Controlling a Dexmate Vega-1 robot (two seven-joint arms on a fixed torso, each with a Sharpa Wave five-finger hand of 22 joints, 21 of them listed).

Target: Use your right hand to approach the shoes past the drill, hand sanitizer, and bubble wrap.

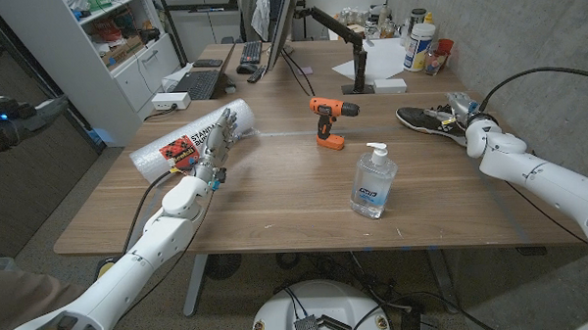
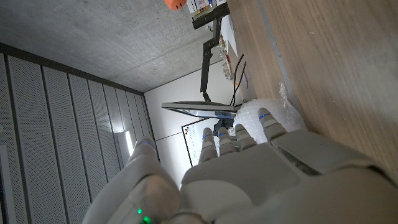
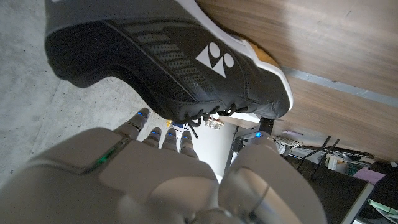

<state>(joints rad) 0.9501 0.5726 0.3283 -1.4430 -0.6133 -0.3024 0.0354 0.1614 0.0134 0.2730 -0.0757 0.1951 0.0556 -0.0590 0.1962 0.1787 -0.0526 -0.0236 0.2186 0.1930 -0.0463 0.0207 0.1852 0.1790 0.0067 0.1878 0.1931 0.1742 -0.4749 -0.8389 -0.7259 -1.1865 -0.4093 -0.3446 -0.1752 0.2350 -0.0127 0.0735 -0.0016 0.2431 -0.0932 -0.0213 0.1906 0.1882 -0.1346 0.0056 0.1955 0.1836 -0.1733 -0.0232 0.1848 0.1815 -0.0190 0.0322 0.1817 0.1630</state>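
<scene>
Wooden surface (image 1: 276, 210) carried an orange drill (image 1: 329, 121) standing at centre, a hand sanitizer (image 1: 373, 183) nearer the front, bubble wrap (image 1: 190, 139) at the left hand (image 1: 213, 160), and black shoes (image 1: 432, 120) just beside the right hand (image 1: 472, 125).

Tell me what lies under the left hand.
The left hand rests on the clear bubble wrap roll, red label showing. The wrap beneath its fingers is covered.
</scene>
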